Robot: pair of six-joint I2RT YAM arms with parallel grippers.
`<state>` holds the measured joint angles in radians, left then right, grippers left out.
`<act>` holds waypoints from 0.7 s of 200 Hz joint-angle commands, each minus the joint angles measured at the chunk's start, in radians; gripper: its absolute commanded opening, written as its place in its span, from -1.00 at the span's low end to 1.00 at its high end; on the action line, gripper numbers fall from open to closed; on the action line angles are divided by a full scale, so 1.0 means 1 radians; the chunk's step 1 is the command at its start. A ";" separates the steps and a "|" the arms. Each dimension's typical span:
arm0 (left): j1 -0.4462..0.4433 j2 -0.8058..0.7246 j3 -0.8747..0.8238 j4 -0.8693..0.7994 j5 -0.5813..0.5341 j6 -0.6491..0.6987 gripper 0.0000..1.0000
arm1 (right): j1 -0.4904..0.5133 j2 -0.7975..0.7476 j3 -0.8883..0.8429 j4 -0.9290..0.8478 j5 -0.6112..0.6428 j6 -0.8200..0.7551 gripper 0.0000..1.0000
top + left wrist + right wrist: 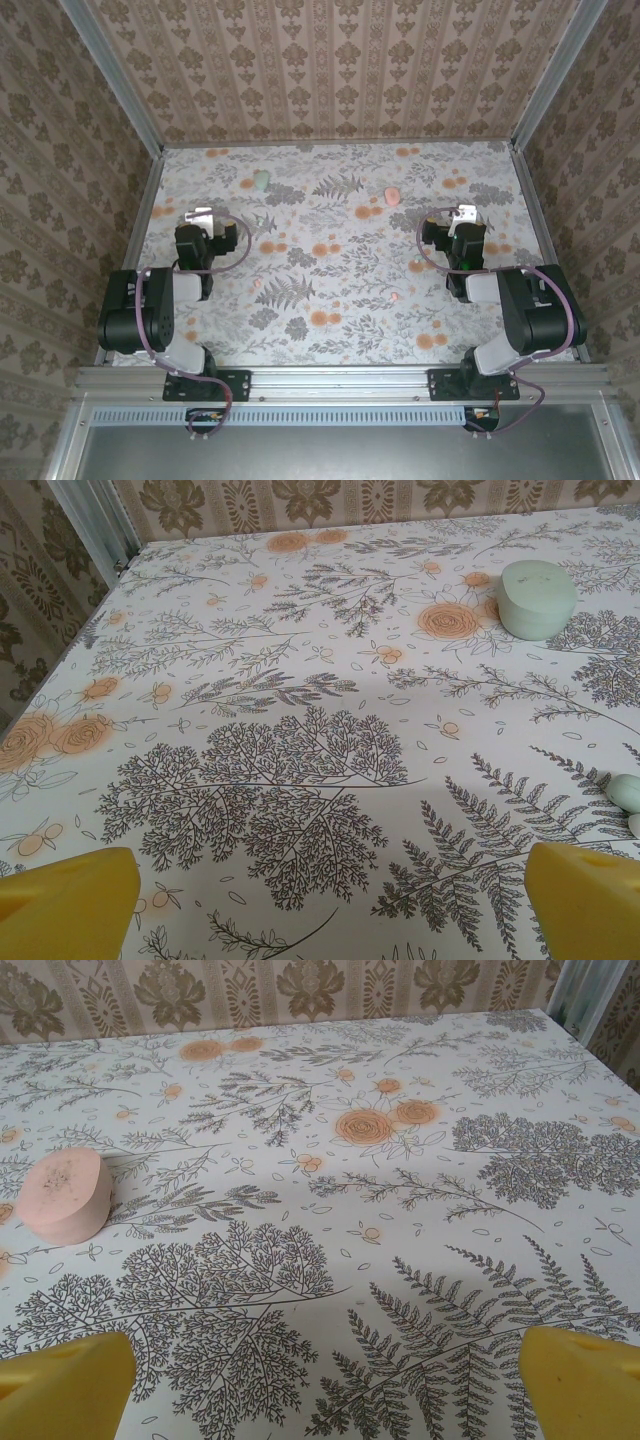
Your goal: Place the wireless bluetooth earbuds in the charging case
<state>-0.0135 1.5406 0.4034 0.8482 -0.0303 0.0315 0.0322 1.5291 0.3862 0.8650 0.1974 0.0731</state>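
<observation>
A mint-green charging case point(537, 598) lies closed on the flowered table, ahead and to the right of my left gripper point(325, 905); from above the case point(261, 179) is at the far left-centre. A pale mint earbud point(627, 792) lies at the right edge of the left wrist view, apart from the fingers. A pink case point(65, 1195) sits closed, ahead and left of my right gripper point(325, 1385), and from above it point(392, 195) is near the middle. Tiny pink earbuds point(396, 296) point(258, 283) lie nearer the arms. Both grippers point(203, 214) point(466, 213) stand open over bare cloth, holding nothing.
The table is covered with a fern and orange-flower print cloth point(330, 320). Patterned walls point(330, 60) close off the back and both sides, with metal posts at the corners point(95, 525). Both arm bases stand at the near rail point(340, 380).
</observation>
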 commanded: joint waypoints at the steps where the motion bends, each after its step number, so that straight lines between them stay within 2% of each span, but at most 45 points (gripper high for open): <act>1: -0.005 -0.007 0.005 -0.009 0.012 0.019 1.00 | 0.002 0.003 0.006 0.020 -0.020 -0.018 1.00; 140: -0.002 -0.008 0.006 -0.009 0.020 0.019 1.00 | 0.002 0.001 0.005 0.021 -0.022 -0.018 1.00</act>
<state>-0.0135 1.5406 0.4034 0.8482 -0.0296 0.0315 0.0322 1.5291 0.3862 0.8650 0.1974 0.0731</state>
